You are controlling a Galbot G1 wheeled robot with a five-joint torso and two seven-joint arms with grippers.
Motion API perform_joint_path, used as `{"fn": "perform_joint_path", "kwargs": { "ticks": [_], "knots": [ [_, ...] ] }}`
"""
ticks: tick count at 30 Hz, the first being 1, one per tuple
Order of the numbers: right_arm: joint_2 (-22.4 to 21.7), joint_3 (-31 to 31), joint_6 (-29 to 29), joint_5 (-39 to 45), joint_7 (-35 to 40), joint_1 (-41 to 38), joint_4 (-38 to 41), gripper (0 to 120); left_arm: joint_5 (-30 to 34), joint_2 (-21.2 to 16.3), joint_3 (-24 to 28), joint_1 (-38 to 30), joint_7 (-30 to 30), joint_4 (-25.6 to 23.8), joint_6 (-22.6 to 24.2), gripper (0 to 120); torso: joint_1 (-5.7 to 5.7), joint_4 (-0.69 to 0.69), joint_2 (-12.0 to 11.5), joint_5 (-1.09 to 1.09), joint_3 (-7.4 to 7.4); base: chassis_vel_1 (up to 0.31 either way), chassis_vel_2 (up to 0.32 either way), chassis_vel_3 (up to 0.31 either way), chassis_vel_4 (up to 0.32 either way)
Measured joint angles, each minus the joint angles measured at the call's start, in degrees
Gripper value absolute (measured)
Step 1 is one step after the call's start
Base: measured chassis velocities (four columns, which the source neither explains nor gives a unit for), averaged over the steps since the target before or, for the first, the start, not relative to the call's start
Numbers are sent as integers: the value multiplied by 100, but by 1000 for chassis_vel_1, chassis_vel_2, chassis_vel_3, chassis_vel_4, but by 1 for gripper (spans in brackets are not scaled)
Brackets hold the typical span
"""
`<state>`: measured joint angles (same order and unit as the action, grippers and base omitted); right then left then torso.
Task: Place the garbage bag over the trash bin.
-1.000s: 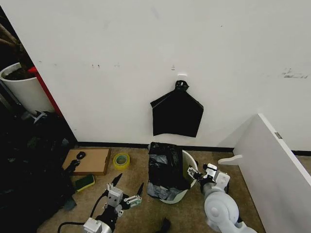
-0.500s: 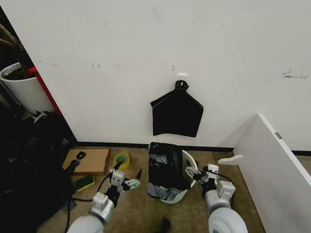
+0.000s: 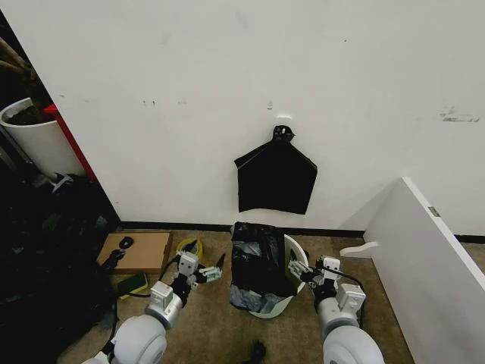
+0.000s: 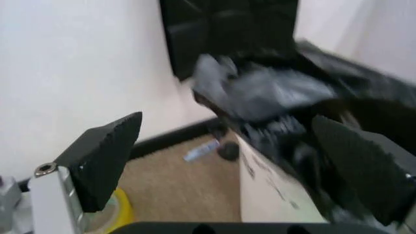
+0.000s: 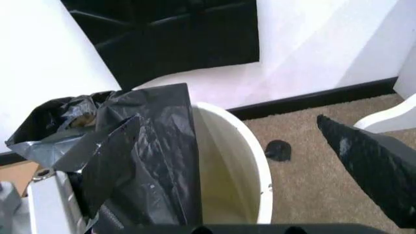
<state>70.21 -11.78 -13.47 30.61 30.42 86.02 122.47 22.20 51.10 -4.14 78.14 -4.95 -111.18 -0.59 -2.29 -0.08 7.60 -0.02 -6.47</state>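
Garbage bag (image 3: pixel 258 265): glossy, crinkled black plastic, draped over the left and far part of the bin's rim and bunched down its left side. It sits on the floor near the wall, right under the flat bag bundle.
Trash bin (image 3: pixel 297 259): small round white bucket. The right part of the rim and the inside wall are bare; the rest is hidden under the bag, so I can't see its left side at all.
Right gripper (image 3: pixel 298 271): just right of the bin at rim height, fingers spread. In the right wrist view one finger (image 5: pixel 373 168) sits well outside the bin, the other is in front of the bag's plastic near the rim. Nothing pinched, as far as I can see.
Left gripper (image 3: pixel 203 270): left of the bin, a short gap from the bag, fingers spread with nothing between them. The left wrist view is smeared, so the bag's folds are hard to read there.
Black bag bundle (image 3: pixel 276 177): flat, knotted top, hanging on the wall above the bin.
Tape roll (image 3: pixel 188 246): yellow, on the floor, partly behind the left gripper.
Cardboard (image 3: pixel 142 251): flat on the floor, far left of the bin.
Plant pot (image 3: pixel 34 140): big white one, far left, cut off by the frame edge.
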Motion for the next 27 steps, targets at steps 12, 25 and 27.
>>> {"fn": "perform_joint_path", "kwargs": {
  "ticks": [12, 25, 27],
  "knots": [
    [31, 1, -8, 16, 12, -21, -23, 100, -139, 129, 502, -410, -74, 501, 19, 99, 0, -1, 0, 0, 0, 0, 0, 0, 0],
    [34, 28, -9, 2, 14, -19, -15, 100, -124, 262, 649, -721, -80, 843, -144, 84, 0, -2, 0, -1, 0, 0, 0, 0, 0],
    [21, 76, -18, 3, 20, -49, -28, 100, -105, 235, 697, -767, -79, 881, -146, 77, 0, -1, 0, 0, 0, 0, 0, 0, 0]
  ]
}}
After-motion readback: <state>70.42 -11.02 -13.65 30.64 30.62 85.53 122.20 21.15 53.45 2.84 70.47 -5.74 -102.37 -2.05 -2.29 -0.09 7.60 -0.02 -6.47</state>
